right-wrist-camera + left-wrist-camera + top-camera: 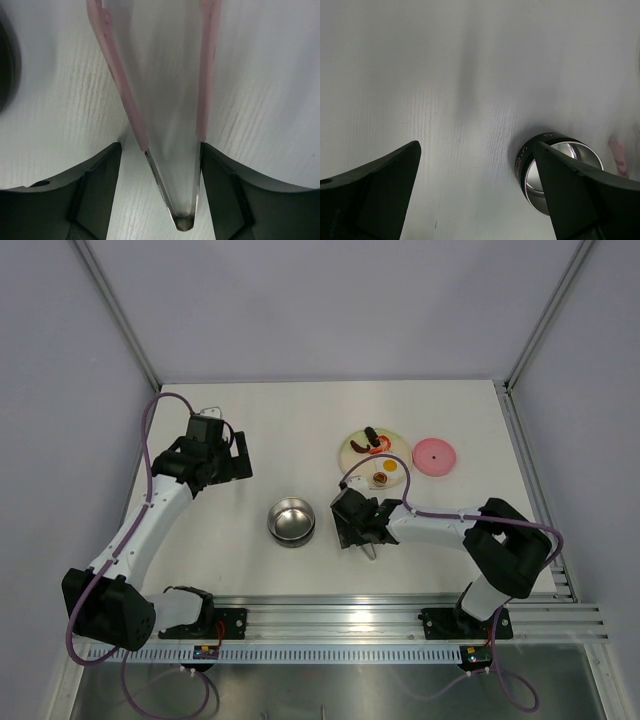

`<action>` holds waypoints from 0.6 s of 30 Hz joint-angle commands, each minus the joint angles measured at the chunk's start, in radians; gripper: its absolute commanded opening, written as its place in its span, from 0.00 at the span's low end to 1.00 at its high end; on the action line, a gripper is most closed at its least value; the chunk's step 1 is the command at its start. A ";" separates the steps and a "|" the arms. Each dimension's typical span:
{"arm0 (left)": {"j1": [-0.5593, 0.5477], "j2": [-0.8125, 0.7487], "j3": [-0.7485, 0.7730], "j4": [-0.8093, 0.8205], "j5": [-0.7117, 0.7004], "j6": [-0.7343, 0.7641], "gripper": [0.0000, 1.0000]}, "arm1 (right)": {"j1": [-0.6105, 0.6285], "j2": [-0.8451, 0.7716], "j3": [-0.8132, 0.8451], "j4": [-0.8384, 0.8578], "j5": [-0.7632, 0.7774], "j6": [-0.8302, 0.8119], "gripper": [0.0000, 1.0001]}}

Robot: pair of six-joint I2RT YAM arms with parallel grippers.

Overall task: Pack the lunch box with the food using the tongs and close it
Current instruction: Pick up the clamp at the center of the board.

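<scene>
bright even light, soft shadows, blurred close wrist views.

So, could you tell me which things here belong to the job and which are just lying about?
Job: lunch box, pink lid, tongs, sausage, fried egg, red piece.
Lying about: cream plate, though it holds food.

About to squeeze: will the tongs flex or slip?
The tongs will probably flex inward easily: two slim arms joined only at one end. Their smooth, thin sides may slip or twist between the fingers of the right gripper.
</scene>
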 commanded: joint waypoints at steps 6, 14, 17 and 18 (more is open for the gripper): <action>-0.005 -0.021 -0.012 0.035 -0.007 -0.001 0.99 | 0.005 0.056 -0.029 0.029 -0.018 0.006 0.73; -0.005 -0.010 -0.015 0.039 -0.005 -0.001 0.99 | 0.006 0.016 -0.069 -0.001 -0.030 0.057 0.85; -0.005 -0.006 -0.018 0.043 -0.005 -0.001 0.99 | 0.012 0.011 -0.081 0.000 -0.040 0.072 0.83; -0.005 -0.004 -0.018 0.044 -0.005 -0.003 0.99 | 0.014 0.016 -0.083 0.000 -0.038 0.078 0.82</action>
